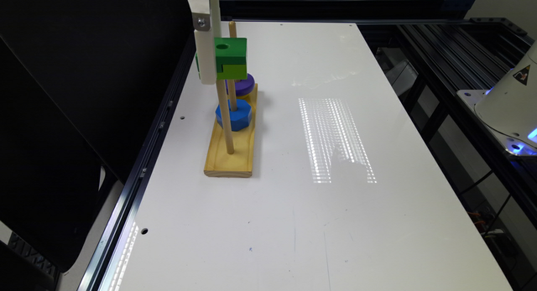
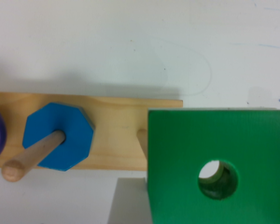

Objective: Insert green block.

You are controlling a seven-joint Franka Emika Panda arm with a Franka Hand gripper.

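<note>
Gripping green block [image 1: 230,58] aloft, fingers [image 1: 207,60], hole over white table from wrist view

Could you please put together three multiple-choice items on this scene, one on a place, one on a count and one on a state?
1. Where is the green block?
A. Lying on the white table
B. Held up in the air above the wooden base
C. Resting on the blue block

2. How many upright pegs stand on the wooden base?
A. One
B. Two
C. Three

3. What is the state of the peg nearest the base's free end?
A. It carries no block at its foot
B. It carries the purple ring
C. It lies flat

Answers: 1 B, the gripper has it raised above the base. 2 C, one peg stands through the blue block, one through the purple ring, one bare. 3 A, bare wood surrounds its foot.
</note>
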